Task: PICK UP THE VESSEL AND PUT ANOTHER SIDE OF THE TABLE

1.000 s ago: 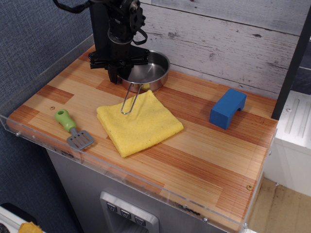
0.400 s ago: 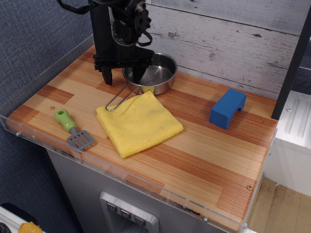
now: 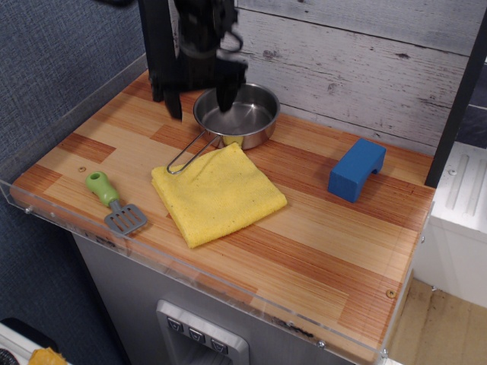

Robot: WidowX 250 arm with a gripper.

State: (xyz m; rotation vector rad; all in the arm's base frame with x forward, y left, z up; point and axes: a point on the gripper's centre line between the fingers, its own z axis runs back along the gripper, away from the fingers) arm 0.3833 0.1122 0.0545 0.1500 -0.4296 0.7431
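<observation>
Starting at your left, the green-handled toy spatula [image 3: 114,203] lies near the front-left edge of the tabletop [image 3: 319,251], well apart from anything that matters here. Moving right, the gripper [image 3: 199,105] hangs above the back-left area with its fingers [image 3: 174,105] spread wide and nothing between them; one finger sits left of the pan's rim and the other looks to be over its left inner side, and the blur makes it hard to tell whether either is touching. The vessel [image 3: 237,116] rests flat on the tabletop by the back wall, its thin wire handle [image 3: 187,154] reaching forward-left so its looped end lies on the back-left edge of the yellow cloth [image 3: 218,193], whose back corner tucks against the pan's front. Further right the blue block [image 3: 356,169] stands alone, with bare wood in front of it. You are at the release step, I judge: the pan is unheld and has already been moved. Your next move calls for rising and withdrawing, leaving the pan where it is, keeping clear of the block
</observation>
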